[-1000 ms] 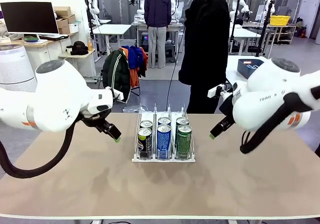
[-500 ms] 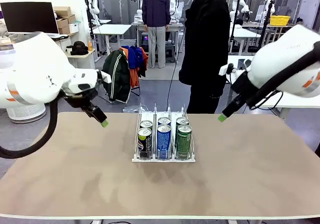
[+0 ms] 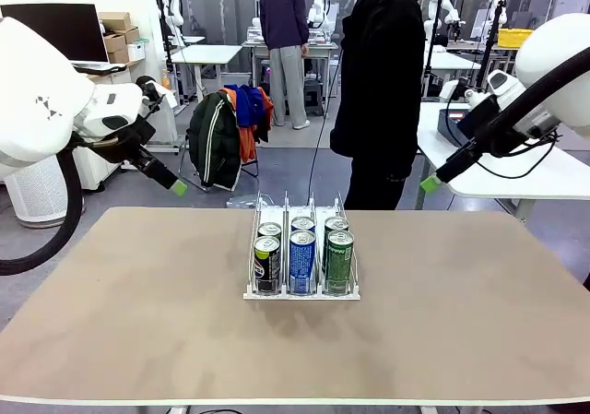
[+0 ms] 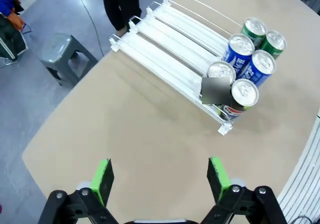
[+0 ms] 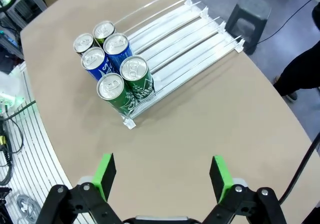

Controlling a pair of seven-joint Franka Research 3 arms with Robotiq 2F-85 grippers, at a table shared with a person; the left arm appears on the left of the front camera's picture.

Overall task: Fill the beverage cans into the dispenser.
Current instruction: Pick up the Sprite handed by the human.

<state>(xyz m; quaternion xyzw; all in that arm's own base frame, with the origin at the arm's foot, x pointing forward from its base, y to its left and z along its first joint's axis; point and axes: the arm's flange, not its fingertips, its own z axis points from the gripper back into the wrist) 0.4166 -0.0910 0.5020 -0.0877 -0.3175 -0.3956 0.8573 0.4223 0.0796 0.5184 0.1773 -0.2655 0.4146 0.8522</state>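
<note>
The dispenser stands mid-table with several beverage cans at its near end, two in each lane: dark can, blue can and green can in front. My left gripper hangs open and high above the table's far left edge, well clear of the rack. My right gripper hangs open and high at the far right. The left wrist view looks down past the open left gripper on the dispenser and cans. The right wrist view shows the open right gripper, dispenser and cans.
A person in black stands at the table's far side behind the rack. A grey stool sits on the floor there. A chair draped with jackets stands back left. Bare tabletop surrounds the rack.
Both arms have risen and swung outward, away from the dispenser, left gripper to the upper left and right gripper to the upper right. The cans have not moved.
</note>
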